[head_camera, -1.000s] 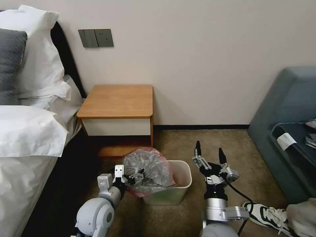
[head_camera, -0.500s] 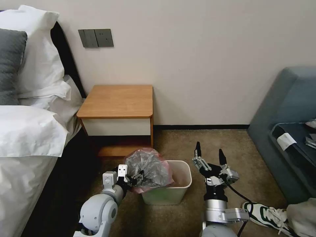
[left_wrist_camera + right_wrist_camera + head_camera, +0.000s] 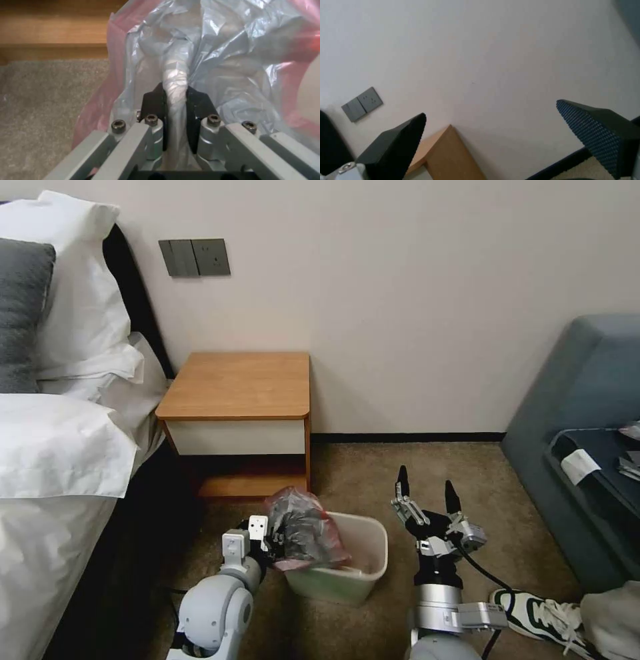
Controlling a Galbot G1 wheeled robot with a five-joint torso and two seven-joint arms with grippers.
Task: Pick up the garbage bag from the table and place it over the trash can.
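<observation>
left gripper (image 3: 175, 100) jaws clamped on garbage bag (image 3: 303, 527), draping over trash can (image 3: 363, 570) near rim. right gripper (image 3: 425, 499) idle, jaws apart. next probably: spread bag mouth round rim.

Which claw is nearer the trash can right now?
Left. The left claw sits at the trash can's left rim, shut on the garbage bag bunched over that side. The right claw is open, raised off the bin's right side, apart from it.

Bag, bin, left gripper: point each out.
bag (image 3: 303, 523), head view, crumpled middle above the bin.
bin (image 3: 377, 560), head view, right wall.
left gripper (image 3: 175, 100), left wrist view, between fingertips pinching the twisted plastic.
</observation>
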